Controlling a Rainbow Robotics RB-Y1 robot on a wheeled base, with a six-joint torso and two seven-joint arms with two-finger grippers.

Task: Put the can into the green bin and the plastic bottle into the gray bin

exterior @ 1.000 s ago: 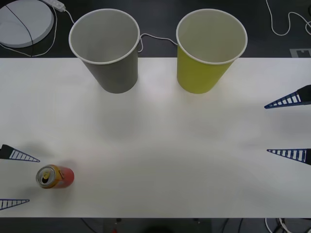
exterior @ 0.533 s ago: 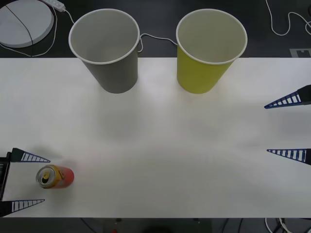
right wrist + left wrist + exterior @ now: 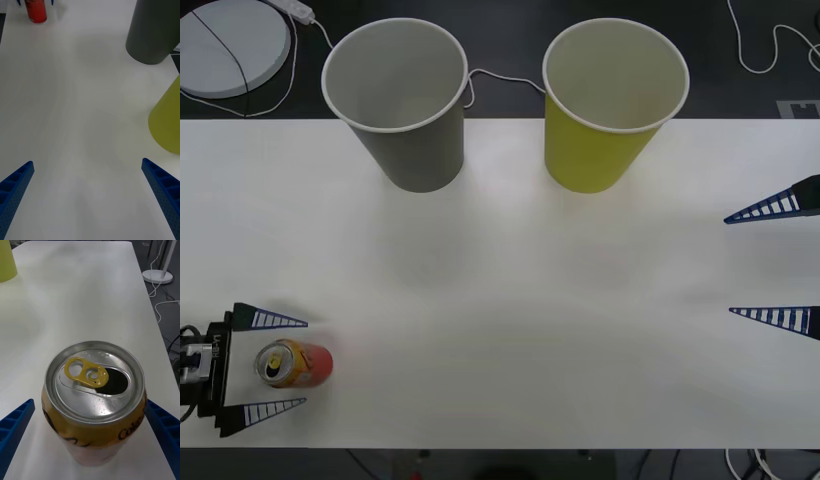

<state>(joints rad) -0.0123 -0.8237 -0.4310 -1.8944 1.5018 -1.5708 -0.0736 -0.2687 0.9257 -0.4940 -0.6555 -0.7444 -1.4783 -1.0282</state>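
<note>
1. The can point(image 3: 292, 364) stands upright at the near left corner of the table point(image 3: 510, 300), top up, tab and open mouth plain in the left wrist view point(image 3: 95, 405). Long axis vertical, across the line between the fingers.
2. The left gripper point(image 3: 275, 364) is spread wide, one blue finger on each side of the can and neither touching. Can sits between the tips, so closing looks like the next call.
3. The right gripper point(image 3: 772, 262) is parked at the far right edge, fingers wide, holding nothing, well apart from the can. Left arm is far nearer.
4. The green bin point(image 3: 612, 105) stands upright at the back right, the gray bin point(image 3: 400, 100) back left; can must travel diagonally across to green.
5. No plastic bottle on the table.
</note>
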